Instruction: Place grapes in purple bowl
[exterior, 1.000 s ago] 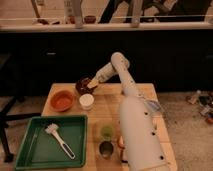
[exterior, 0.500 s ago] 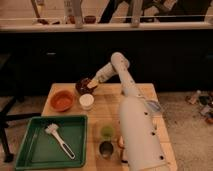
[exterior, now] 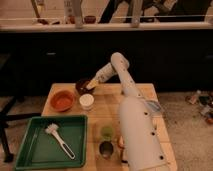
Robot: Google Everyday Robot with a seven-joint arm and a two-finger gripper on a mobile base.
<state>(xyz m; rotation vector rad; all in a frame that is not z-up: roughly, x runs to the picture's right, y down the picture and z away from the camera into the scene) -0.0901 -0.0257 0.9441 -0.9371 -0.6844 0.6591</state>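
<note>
The purple bowl (exterior: 83,86) stands at the far edge of the wooden table, behind the white cup. My gripper (exterior: 91,84) reaches from the right and sits right over the bowl's rim. The white arm (exterior: 131,115) stretches from the foreground up to it. The grapes are hidden; I cannot see them on the table or in the bowl.
An orange bowl (exterior: 62,100) sits at the left of the table (exterior: 107,107). A white cup (exterior: 86,101) stands in front of the purple bowl. A green tray (exterior: 30,150) with a white brush (exterior: 60,139) is front left. A green cup (exterior: 106,131) and a metal cup (exterior: 105,148) stand near the arm's base.
</note>
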